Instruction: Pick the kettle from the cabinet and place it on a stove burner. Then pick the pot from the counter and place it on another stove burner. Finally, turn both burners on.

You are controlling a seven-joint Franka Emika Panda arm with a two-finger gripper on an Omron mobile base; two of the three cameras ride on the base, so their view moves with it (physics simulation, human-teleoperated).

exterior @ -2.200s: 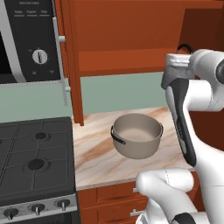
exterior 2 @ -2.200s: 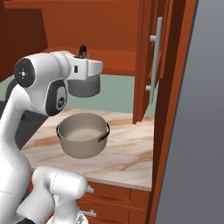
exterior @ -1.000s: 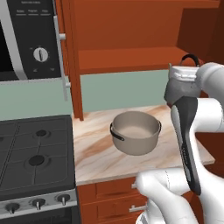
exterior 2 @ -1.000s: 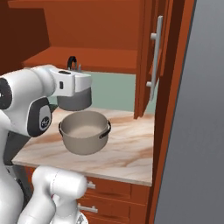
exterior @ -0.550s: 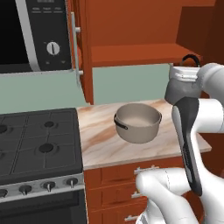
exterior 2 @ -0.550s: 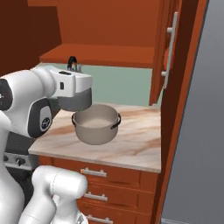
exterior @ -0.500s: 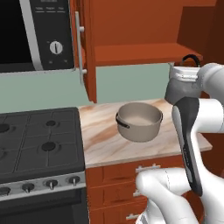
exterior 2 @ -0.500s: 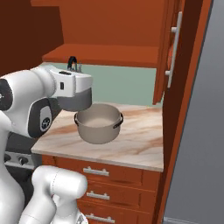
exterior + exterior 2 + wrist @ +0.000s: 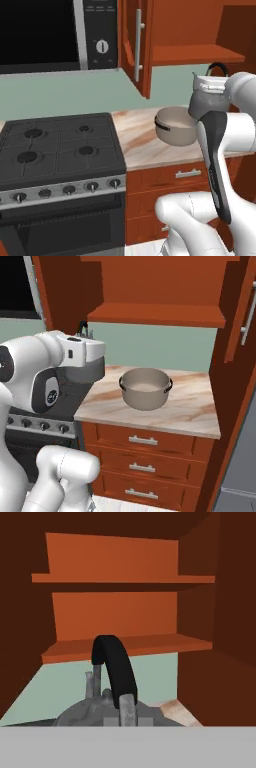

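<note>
- One thin handle is all the gripper grasps; the kettle hangs over the counter, beside the pot.
- Risk: swinging toward the burners, kettle could tip or clip the cabinet door.

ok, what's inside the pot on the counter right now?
Nothing visible: the pot shows a bare pale inside in the right base view. In the left base view the kettle, held by the gripper, covers part of its rim.
</note>
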